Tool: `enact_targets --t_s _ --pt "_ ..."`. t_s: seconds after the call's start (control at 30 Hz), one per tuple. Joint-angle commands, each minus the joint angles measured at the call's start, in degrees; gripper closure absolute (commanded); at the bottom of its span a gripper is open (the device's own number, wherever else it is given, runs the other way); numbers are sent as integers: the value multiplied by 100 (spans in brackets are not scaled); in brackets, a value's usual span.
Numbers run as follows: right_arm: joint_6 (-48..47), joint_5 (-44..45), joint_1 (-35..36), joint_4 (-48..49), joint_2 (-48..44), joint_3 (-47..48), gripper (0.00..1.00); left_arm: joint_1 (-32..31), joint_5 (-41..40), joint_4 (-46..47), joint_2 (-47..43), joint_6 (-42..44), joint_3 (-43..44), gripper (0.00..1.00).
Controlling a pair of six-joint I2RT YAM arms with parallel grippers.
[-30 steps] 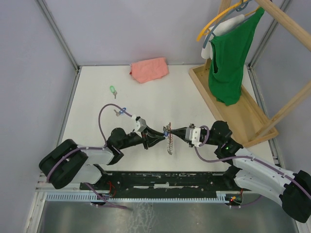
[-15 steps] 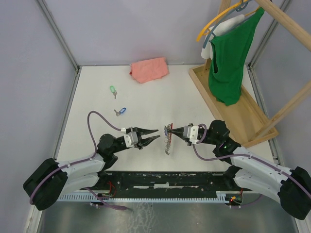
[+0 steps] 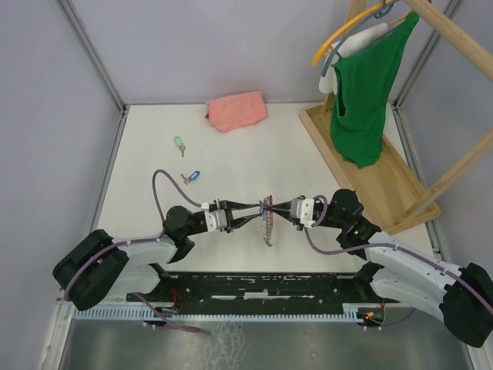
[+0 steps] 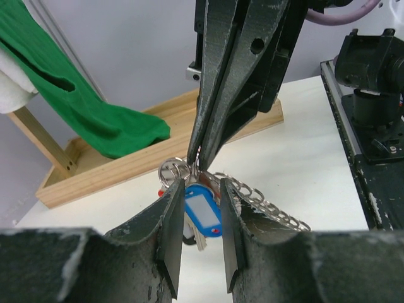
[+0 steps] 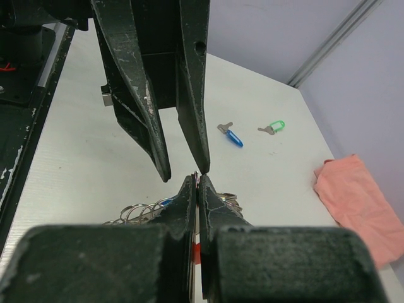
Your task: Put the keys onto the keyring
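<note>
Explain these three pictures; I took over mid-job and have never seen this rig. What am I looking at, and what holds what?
Two robot arms sit side by side at a white table. The wide picture looks down from above; the other two come from cameras on each wrist, looking past their own grippers. The right gripper is shut on the keyring, which carries a chain and a blue-tagged key. The left gripper is open, its fingers either side of that key. A loose blue key, a green key and a pink cloth lie farther back.
</note>
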Motion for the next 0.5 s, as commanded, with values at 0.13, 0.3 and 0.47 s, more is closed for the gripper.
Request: enact_targets --t_s 0.13,0.3,0.47 --pt "34 -319 -10 239 35 395 99 -28 258 574 260 277 340 65" --pt "51 -435 -5 185 55 461 100 -26 344 574 420 270 395 65" --pt "61 -503 -8 64 66 506 99 -28 430 611 545 198 455 69"
